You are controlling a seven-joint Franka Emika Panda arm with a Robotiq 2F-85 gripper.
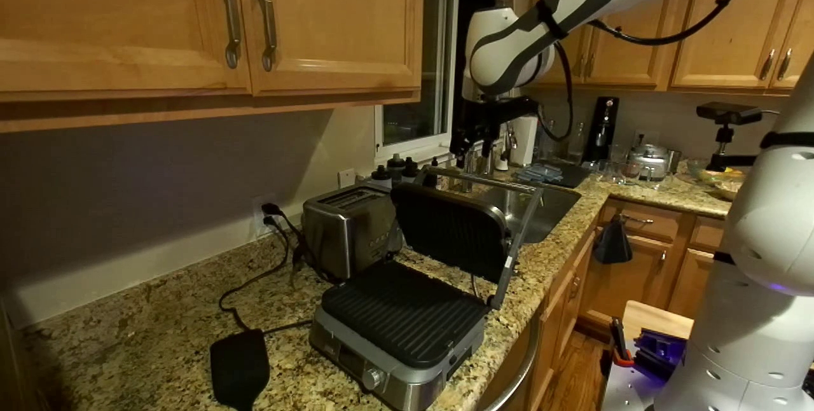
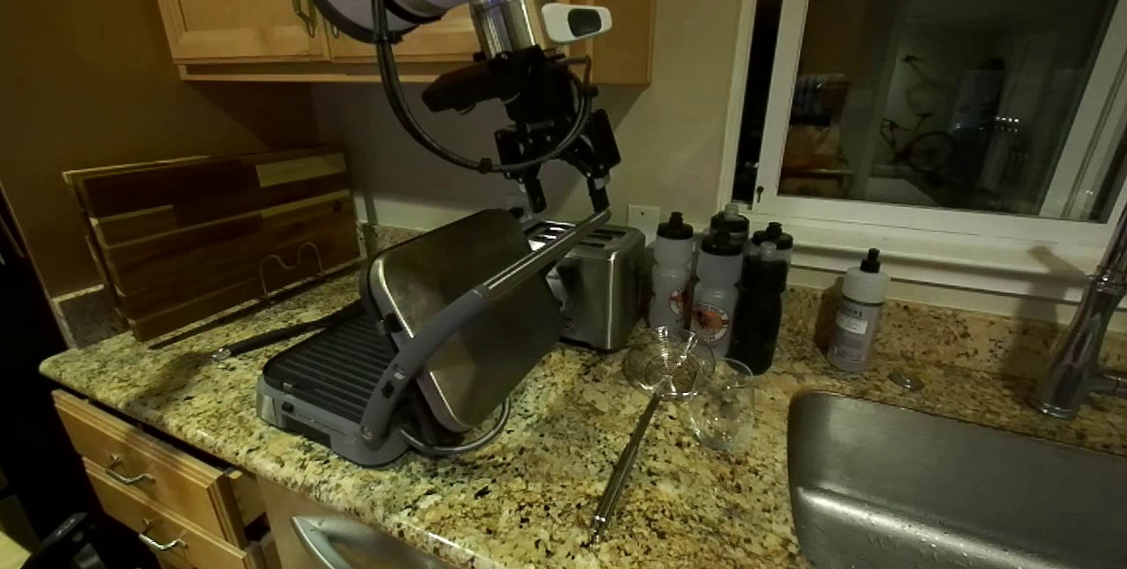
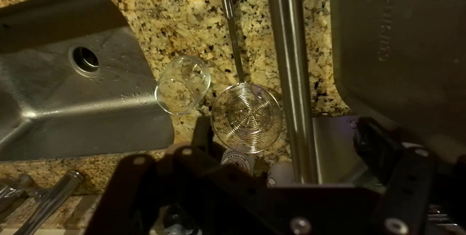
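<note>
The grill sits on the worktop, its ridged lower plate bare. As far as shows, its lid is already up, though not folded out flat, and no grip is on its handle. The end effector is open and empty just above the handle, its fingers spread to either side of it in the wrist view; I cannot tell whether they touch it. The toaster stands beside the grill, water bottles next to that, then a strainer and a glass near the sink.
</note>
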